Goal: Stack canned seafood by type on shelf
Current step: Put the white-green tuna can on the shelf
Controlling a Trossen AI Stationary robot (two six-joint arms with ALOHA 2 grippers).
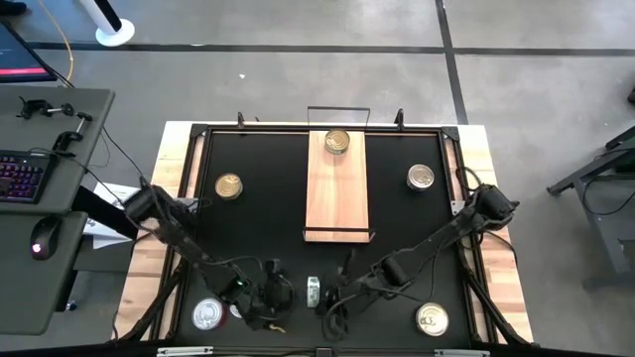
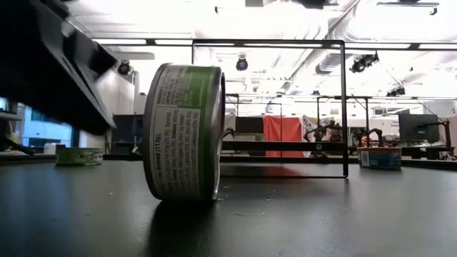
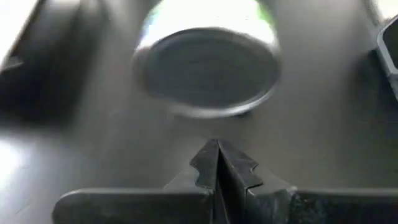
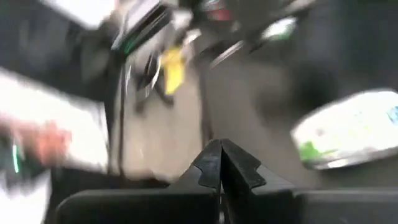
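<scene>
High view: shelf [image 1: 335,188] at frame centre, one tin [image 1: 337,142] on its upper end; five tins scattered on desk [image 1: 258,213]. Left tool [image 3: 217,163] and right tool [image 4: 220,163] both closed, empty, bottom centre.

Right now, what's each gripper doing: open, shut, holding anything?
Left gripper: shut, empty, facing a tin.
Right gripper: shut, empty, near the table's front edge.

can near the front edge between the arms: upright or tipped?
Tipped: the can lies on its curved side, label wrapping the side and its end facing sideways in the low view; from above it shows edge-on.
</scene>
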